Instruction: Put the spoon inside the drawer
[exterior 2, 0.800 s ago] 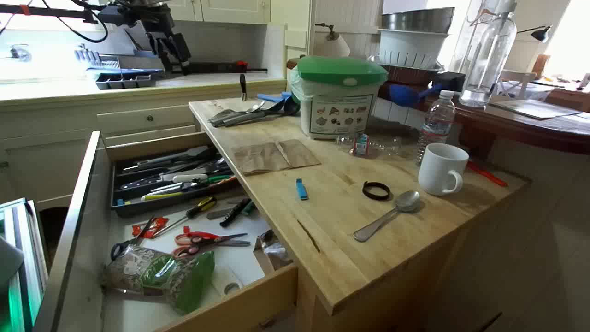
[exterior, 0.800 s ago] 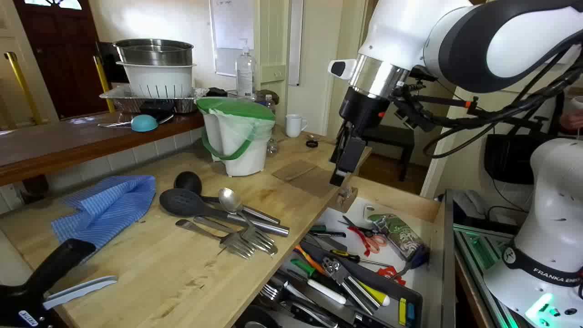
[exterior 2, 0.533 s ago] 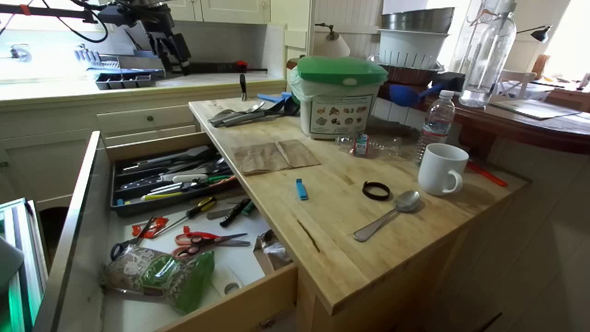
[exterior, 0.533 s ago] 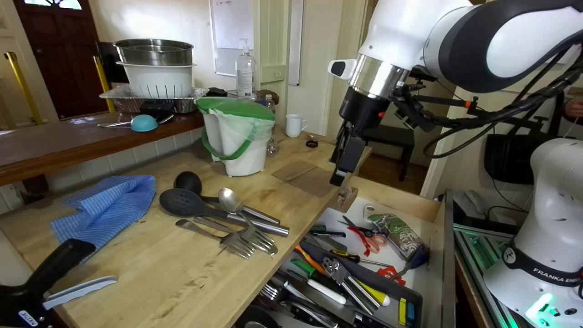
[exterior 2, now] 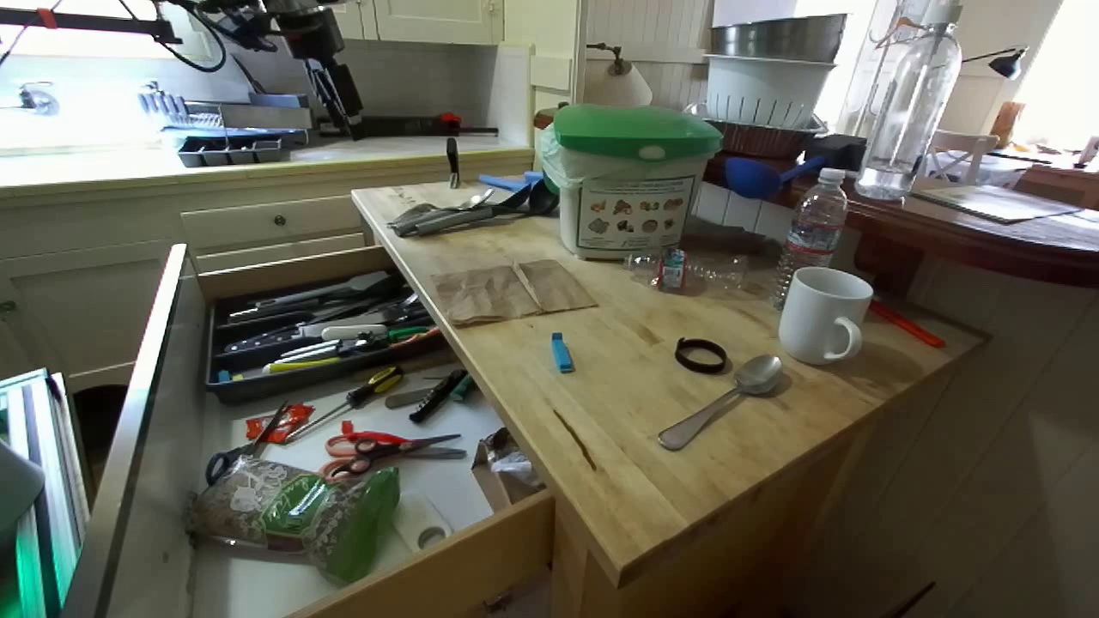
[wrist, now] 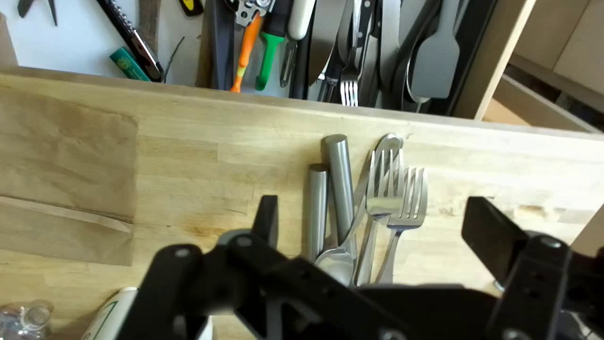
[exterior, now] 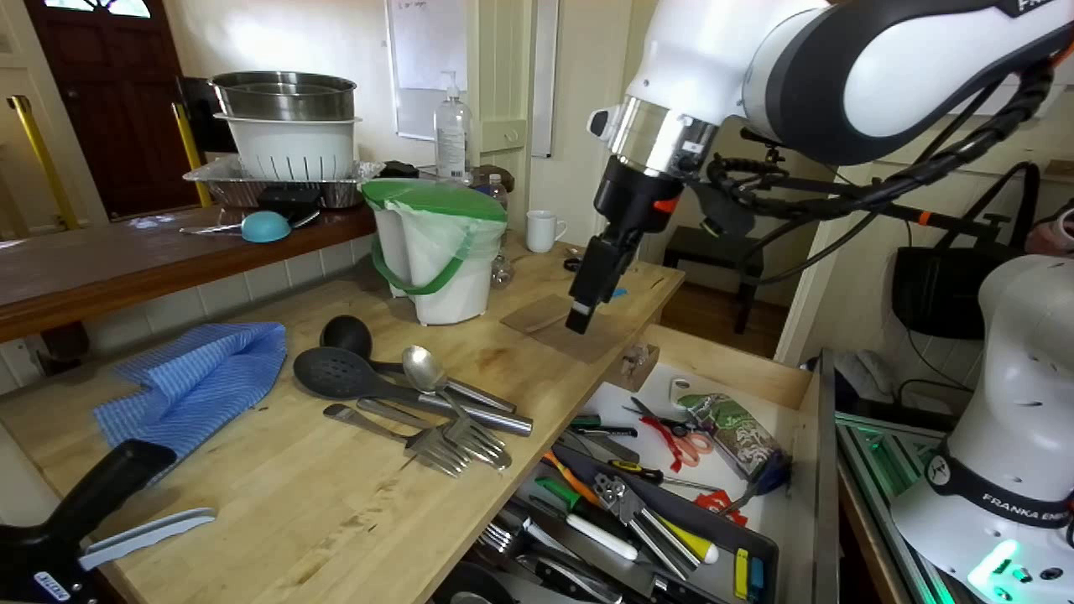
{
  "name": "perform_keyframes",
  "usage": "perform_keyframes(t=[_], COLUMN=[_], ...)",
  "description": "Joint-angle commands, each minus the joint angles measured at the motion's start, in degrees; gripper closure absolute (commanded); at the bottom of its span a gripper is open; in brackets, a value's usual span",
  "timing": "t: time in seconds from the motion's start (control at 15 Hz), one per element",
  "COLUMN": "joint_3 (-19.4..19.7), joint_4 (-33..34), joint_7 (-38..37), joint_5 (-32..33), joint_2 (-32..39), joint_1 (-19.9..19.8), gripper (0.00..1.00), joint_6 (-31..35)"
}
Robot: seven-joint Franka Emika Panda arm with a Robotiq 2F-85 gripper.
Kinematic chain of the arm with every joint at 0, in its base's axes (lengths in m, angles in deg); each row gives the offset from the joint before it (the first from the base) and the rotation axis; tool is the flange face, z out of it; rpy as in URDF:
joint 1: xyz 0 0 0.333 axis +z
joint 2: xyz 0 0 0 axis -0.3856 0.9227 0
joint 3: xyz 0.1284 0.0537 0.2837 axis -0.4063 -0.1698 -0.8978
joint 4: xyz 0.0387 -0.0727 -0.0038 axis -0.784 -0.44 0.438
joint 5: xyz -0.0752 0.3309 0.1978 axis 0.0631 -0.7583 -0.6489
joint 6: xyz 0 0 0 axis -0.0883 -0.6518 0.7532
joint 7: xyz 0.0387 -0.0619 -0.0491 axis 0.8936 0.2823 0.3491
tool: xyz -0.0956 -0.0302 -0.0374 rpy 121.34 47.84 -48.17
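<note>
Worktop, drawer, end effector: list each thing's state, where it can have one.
Drawer, open, stocked
End effector, open, empty
Forks, lying overlapped
Spoon by forks, lying outside drawer
Mug, upright
Spoon by mug, lying outside drawer
Bin, lid on
Water bottle, upright, capped
Cloth, crumpled
Brown paper, laid flat

In an exterior view the arm is smooth white, with a broad black shell around a white oval panel, a shiny steel collar and a black wrist marked by an orange-red patch. Thick black cables run along it, and the white base wears a black band printed FRANKA above a glowing green light. In the wrist view the gripper is dull black, with blocky fingers and round grey screw heads.
</note>
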Motion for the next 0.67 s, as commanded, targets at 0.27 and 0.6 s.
perform_keyframes(t=[0.27,0.6], joint_3=[0.2,3.4], joint_4=[18.2,25.1], joint_7=[-14.0,-16.6], joint_5=[10.9,12.2], joint_2=[19.5,26.7], joint_1=[1.1,4.2], gripper=[0.0,0.0], joint_6=[-5.5,-10.0])
